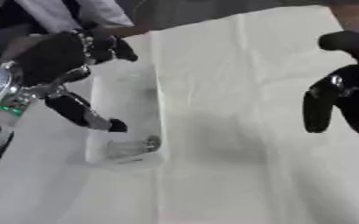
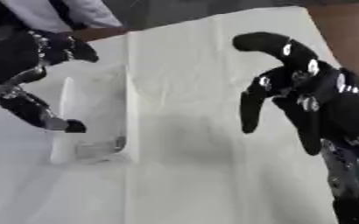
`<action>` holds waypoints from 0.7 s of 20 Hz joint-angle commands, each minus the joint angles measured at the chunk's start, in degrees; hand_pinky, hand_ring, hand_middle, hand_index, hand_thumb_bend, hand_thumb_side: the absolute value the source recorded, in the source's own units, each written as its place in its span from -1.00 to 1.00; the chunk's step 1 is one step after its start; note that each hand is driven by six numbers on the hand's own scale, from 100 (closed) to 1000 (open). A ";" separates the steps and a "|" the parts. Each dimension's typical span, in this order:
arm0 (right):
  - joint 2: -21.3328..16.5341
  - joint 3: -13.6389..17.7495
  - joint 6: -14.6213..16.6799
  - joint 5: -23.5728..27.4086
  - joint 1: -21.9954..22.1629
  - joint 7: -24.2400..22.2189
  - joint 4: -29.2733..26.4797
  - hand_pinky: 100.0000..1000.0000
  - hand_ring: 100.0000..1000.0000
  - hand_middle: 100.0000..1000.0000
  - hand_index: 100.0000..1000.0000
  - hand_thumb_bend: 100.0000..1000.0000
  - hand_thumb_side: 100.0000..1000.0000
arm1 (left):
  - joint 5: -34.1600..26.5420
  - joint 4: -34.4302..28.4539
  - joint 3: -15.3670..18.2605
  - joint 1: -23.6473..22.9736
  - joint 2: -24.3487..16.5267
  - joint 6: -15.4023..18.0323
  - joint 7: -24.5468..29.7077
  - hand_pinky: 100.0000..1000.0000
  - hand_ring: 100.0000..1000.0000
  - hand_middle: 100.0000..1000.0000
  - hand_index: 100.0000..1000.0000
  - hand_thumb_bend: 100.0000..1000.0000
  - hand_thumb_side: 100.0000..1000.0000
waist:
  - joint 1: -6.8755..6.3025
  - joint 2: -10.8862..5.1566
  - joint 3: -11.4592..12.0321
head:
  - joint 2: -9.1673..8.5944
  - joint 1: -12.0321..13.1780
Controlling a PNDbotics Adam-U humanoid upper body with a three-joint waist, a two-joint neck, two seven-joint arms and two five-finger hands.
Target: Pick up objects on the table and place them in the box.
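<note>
The robot's left hand (image 1: 56, 65) is above the box (image 1: 125, 127), a clear, narrow container that stands on the white-covered worktop (image 1: 236, 144); the fingers are spread apart and a little bent, and I can see nothing between them, so I judge this hand is wide and empty. Just below its thumb tip, at the end of the box nearest to the robot, lies something small and glassy (image 1: 133, 148) – I cannot say what it is, only that it looks already inside the box walls. The right hand (image 2: 305, 94) hangs on the other side, well apart from the box, with its fingers relaxed and curled over, also holding nothing. On the cloth between the two hands I see no other object, so I think the task is near its end, or the remaining things are outside of what I can see. The risk from here, in my opinion, is the box itself: it is light-looking and transparent, and the left hand is very near its wall – if the hand goes down or sideways without care, the fingers may push the box, tip it, or throw out what is inside.
</note>
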State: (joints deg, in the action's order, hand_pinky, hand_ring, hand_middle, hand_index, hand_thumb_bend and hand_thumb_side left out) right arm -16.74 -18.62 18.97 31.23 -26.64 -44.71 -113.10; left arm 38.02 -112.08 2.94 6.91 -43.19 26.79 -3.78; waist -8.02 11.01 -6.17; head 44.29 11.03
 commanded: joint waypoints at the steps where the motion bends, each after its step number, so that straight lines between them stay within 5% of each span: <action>1: -0.13 0.51 1.97 0.01 -0.15 -1.86 -0.63 -0.35 -0.14 0.88 -0.69 -1.00 0.76 | -9.80 -1.82 1.18 -0.96 0.32 1.30 -2.43 -0.24 0.26 0.35 0.57 -0.66 0.46 | 0.36 -1.09 0.43 | -0.18 -0.44; 2: -0.11 0.53 1.98 0.03 -0.15 -1.84 -0.65 -0.35 -0.14 0.88 -0.68 -1.00 0.76 | -13.58 -2.02 1.17 -1.35 0.76 2.08 -2.53 -0.21 0.32 0.38 0.61 -1.00 0.69 | 0.44 -1.09 0.58 | -0.18 -0.41; 8: 0.12 0.75 2.25 0.22 -0.41 -1.55 -0.73 -0.35 -0.13 0.87 -0.67 -1.00 0.77 | -36.62 -2.50 1.67 -3.16 4.22 6.23 0.29 0.26 0.63 0.61 0.82 -1.00 0.94 | 1.21 -1.10 1.51 | -0.18 -0.65; 9: 0.15 0.83 2.36 0.26 -0.49 -1.45 -0.74 -0.35 -0.13 0.87 -0.67 -1.00 0.77 | -39.98 -2.50 1.88 -3.46 5.02 6.71 0.82 0.25 0.62 0.60 0.80 -1.00 0.59 | 1.40 -1.11 1.64 | -0.18 -0.69; 10: 0.18 0.90 2.45 0.28 -0.54 -1.35 -0.74 -0.35 -0.13 0.86 -0.66 -1.00 0.77 | -42.94 -2.51 2.10 -3.73 5.67 6.89 1.58 0.29 0.66 0.62 0.87 -0.91 1.00 | 1.53 -1.11 1.74 | -0.18 -0.70; 14: 0.43 1.21 2.86 0.41 -0.73 -0.81 -0.77 -0.34 -0.11 0.85 -0.64 -1.00 0.77 | -55.91 -2.51 2.67 -4.78 9.92 7.08 4.72 0.26 0.67 0.63 0.92 -0.79 1.00 | 2.30 -1.13 2.40 | -0.18 -0.90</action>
State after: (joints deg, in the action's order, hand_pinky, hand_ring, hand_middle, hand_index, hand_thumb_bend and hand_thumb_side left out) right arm -16.60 -17.92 19.77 31.30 -26.68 -43.92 -113.10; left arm -13.90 -113.60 4.57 2.04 -33.46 33.68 -0.07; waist -5.86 10.98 -3.79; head 44.29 10.54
